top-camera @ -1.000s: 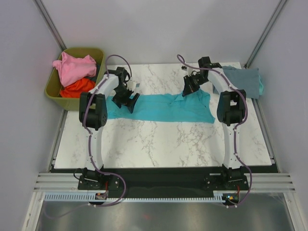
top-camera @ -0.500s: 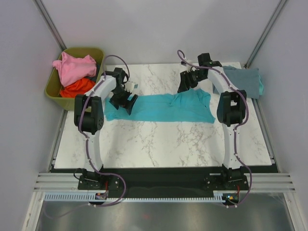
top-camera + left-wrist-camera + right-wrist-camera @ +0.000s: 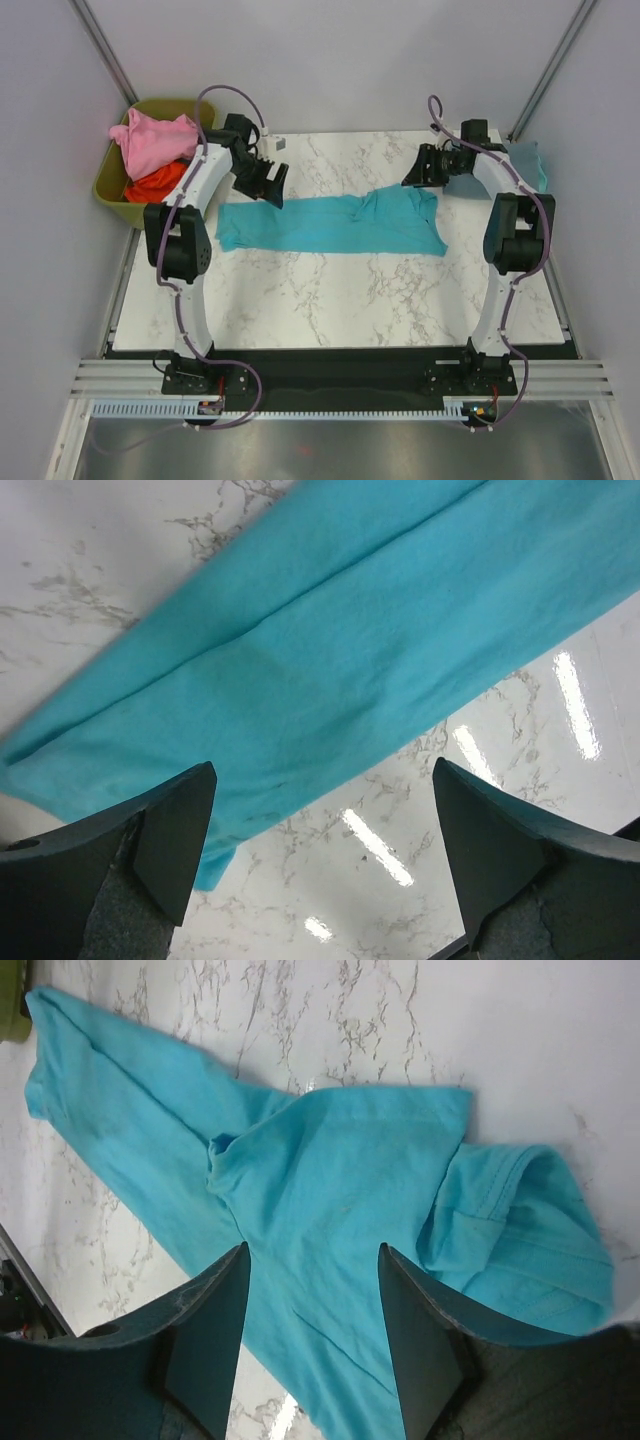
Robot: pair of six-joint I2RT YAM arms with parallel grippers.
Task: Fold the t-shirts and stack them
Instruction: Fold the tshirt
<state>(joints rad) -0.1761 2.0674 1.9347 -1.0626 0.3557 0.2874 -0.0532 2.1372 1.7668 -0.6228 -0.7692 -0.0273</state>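
Note:
A bright teal t-shirt (image 3: 330, 222) lies folded into a long strip across the marble table; it also shows in the left wrist view (image 3: 330, 650) and the right wrist view (image 3: 330, 1190). My left gripper (image 3: 268, 182) is open and empty above the strip's left end (image 3: 322, 780). My right gripper (image 3: 418, 172) is open and empty above the strip's right end (image 3: 312, 1260). A pink t-shirt (image 3: 152, 140) and an orange-red t-shirt (image 3: 158, 183) lie in the olive-green bin (image 3: 108, 192). A dusty grey-blue t-shirt (image 3: 515, 165) lies at the back right, partly behind my right arm.
The bin stands off the table's back left corner. Metal frame posts rise at both back corners. The marble table (image 3: 330, 300) has bare surface in front of the teal strip. The arm bases sit at the near edge.
The right gripper has let go of the teal shirt and moved back and outward, and the left has moved up and back, away from its ends. The teal strip now lies flat on the table.

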